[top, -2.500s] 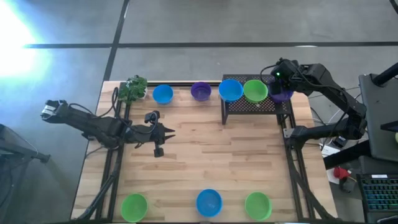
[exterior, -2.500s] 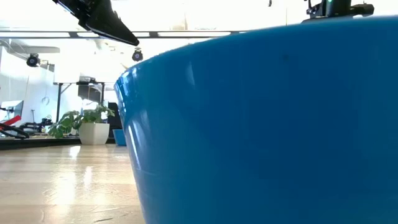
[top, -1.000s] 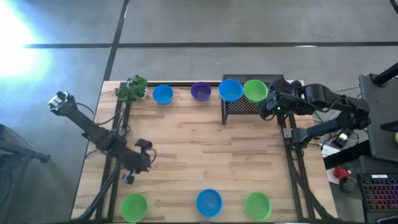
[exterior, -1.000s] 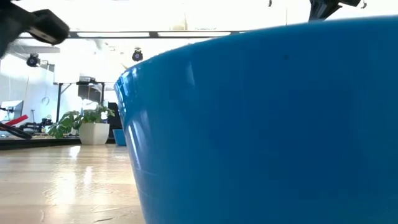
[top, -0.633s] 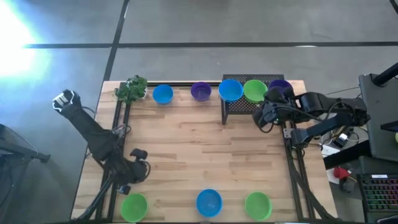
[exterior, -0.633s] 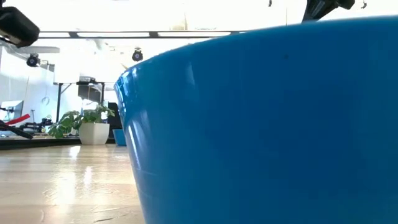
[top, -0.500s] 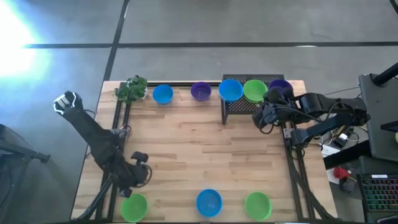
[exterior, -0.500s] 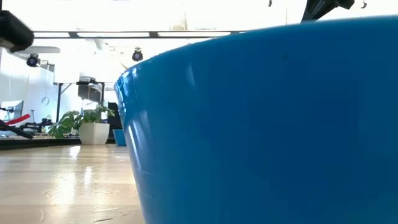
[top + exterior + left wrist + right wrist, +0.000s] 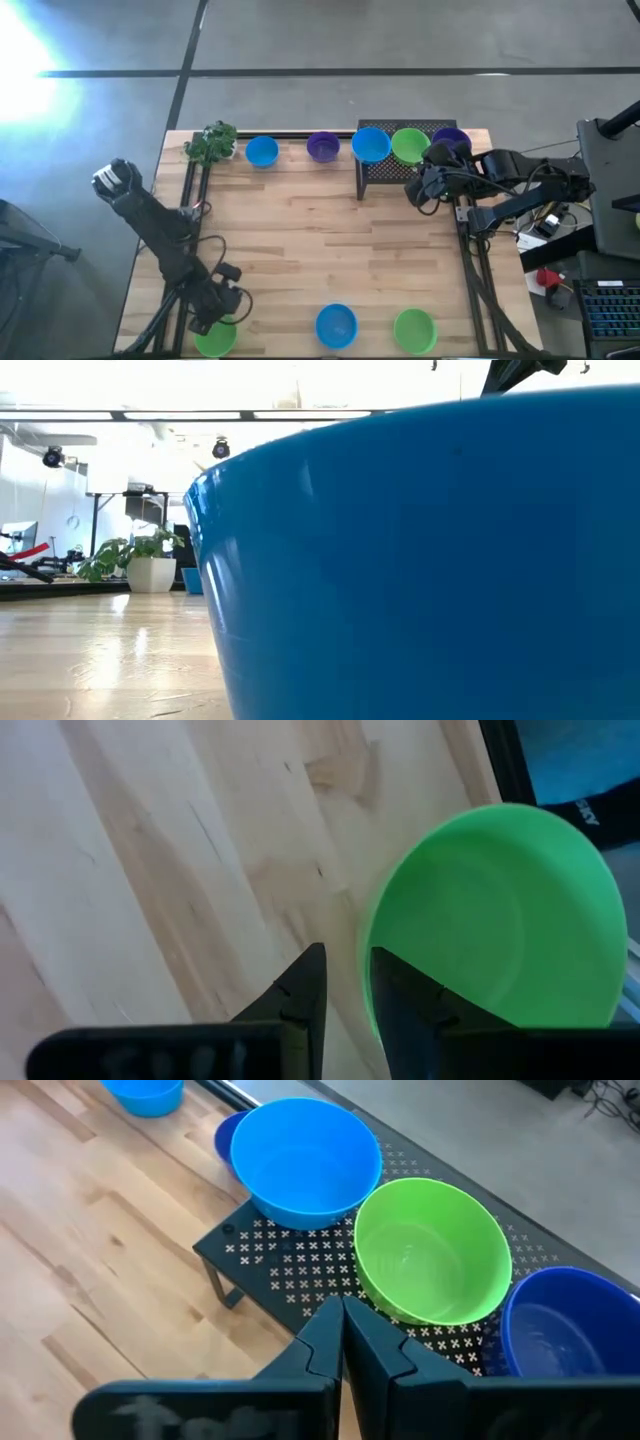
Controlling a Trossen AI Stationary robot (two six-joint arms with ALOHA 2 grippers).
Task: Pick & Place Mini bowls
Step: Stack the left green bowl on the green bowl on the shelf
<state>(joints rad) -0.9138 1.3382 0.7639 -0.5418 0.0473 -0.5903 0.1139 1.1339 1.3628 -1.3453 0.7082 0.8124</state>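
The left arm stretches down to the table's near left corner, its left gripper (image 9: 345, 982) slightly parted over the rim of a green mini bowl (image 9: 500, 915), gripping nothing. The right gripper (image 9: 343, 1320), fingers shut and empty, hovers beside the black rack (image 9: 300, 1270) holding three bowls

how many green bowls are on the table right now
3. One on the black rack at the far edge, one at the near edge's left corner under the left gripper, one toward its right.

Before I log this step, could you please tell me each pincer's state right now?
Left pincer: open, its fingers straddling the rim of the green bowl.
Right pincer: shut, holding nothing.
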